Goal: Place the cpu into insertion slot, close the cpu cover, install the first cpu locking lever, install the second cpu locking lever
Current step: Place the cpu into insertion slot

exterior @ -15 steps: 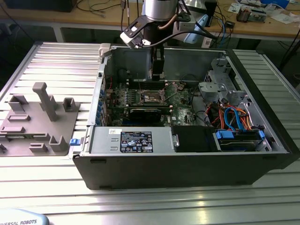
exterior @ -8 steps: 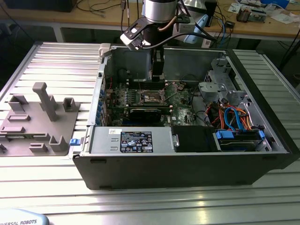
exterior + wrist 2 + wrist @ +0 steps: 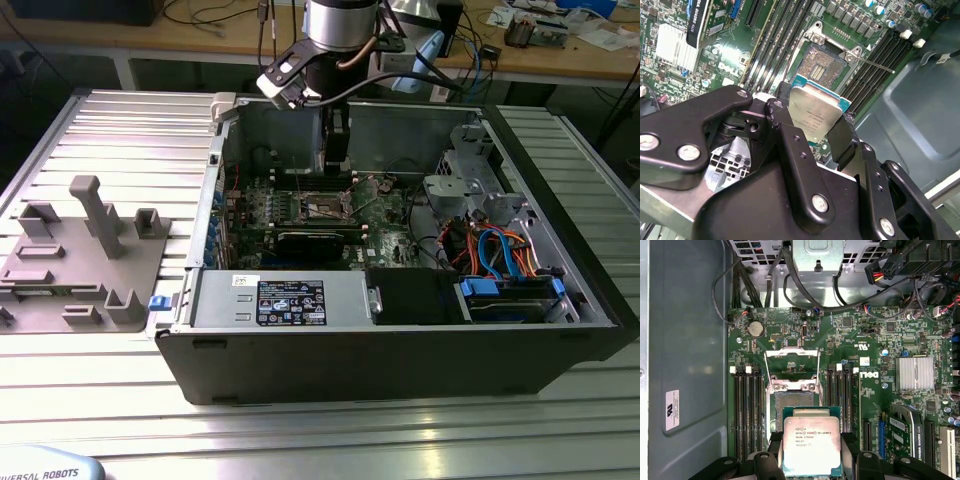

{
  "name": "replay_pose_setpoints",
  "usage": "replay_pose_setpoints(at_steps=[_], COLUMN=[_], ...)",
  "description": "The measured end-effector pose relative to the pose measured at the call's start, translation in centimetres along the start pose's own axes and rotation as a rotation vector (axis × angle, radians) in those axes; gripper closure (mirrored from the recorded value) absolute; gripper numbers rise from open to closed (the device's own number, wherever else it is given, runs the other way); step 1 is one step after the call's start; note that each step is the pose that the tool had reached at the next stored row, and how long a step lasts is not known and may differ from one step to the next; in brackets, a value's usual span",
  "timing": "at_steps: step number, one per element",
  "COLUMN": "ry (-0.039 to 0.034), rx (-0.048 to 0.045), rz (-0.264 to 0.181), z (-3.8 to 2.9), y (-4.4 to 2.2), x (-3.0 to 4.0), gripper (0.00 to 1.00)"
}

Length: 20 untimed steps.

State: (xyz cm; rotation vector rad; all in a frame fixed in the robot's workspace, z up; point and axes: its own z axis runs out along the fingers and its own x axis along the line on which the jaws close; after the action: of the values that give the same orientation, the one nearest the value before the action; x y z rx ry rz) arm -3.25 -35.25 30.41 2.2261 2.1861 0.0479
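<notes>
My gripper (image 3: 812, 122) is shut on the cpu (image 3: 816, 114), a flat square chip with a silver-grey top and green edge, also seen as the cpu (image 3: 811, 445) between the black fingers (image 3: 771, 455). It hangs a little above the green board, beside the insertion slot (image 3: 791, 405), whose dark recess (image 3: 825, 64) lies bare. The cpu cover (image 3: 791, 362) stands swung up and open at the slot's far edge. A thin locking lever (image 3: 875, 64) sticks out sideways from the slot. In the exterior view the gripper (image 3: 337, 165) hangs inside the open computer case, over the slot (image 3: 325, 207).
Long black memory slots (image 3: 747, 415) flank the socket on both sides. A silver heatsink (image 3: 914, 374) and a black card (image 3: 702, 20) sit nearby. Cables (image 3: 790, 285) run along the case wall. A grey fixture plate (image 3: 85, 260) lies at the exterior view's left of the case (image 3: 400, 350).
</notes>
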Motion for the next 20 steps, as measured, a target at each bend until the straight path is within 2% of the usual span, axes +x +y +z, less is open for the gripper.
replay_pose_setpoints(at_steps=[18, 20], ry=[0.0009, 0.0009], rx=[0.0002, 0.0001], rz=[-0.022, -0.022], z=[0.43, 1.0], y=[0.0, -0.02], x=[0.03, 0.03], gripper=[0.46, 0.46])
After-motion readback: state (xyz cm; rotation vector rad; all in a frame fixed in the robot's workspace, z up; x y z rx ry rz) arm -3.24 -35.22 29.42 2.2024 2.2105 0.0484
